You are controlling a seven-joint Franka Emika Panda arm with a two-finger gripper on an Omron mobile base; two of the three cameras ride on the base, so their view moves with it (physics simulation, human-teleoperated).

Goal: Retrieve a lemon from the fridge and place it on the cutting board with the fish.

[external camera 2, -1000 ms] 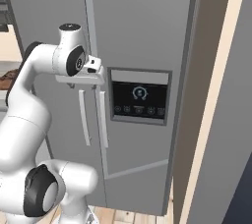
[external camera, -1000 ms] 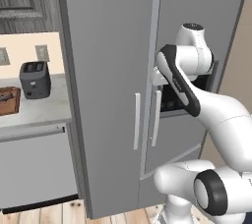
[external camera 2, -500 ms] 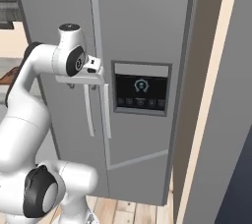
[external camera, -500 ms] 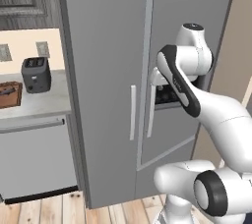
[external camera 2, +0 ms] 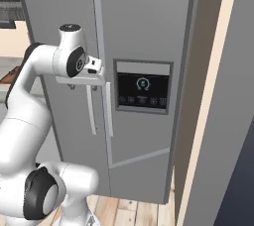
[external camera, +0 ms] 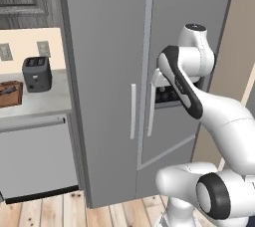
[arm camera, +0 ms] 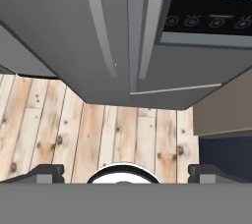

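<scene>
**Claw and fridge.** The claw point(external camera 2: 83, 87) hangs released, its tips spread wide at the bottom of the hand view, and it grasps nothing. It points down, toward the floor point(arm camera: 123, 129). The fridge point(external camera: 104, 47) stands right in front of it with both doors shut. The left handle point(arm camera: 102, 31) and the right handle point(arm camera: 150, 31) begin just below and ahead of the tips. The door seam runs between them.

**Task things.** The lemon is judged to lie behind these doors, beyond the claw. Which way it points, and its long axis, cannot be told. The board point(external camera: 10, 94) rests on the tabletop point(external camera: 35, 102), well off to the claw's left and lower. The toaster point(external camera: 37, 73) stands just beside it. The fish on the board is too small to make out.

**Axes.** Each handle is a slim bar with a vertical long axis, so it runs away from the claw along the claw's own pointing line. The fridge front faces the robot.

**Likely faults, as judgement.**
- The two handles sit near each other, so a wide claw may straddle both or drop into the seam. A pull would then jam both doors.
- A claw aligned along the bar rather than across it may slide off under load.
- The display point(external camera 2: 143, 87), just right of the claw, may be struck during the reach.
- The arm and base stand near the doors and may block the swing of whichever door opens.
- The side that holds the lemon is unknown, so the wrong door may be opened.
</scene>
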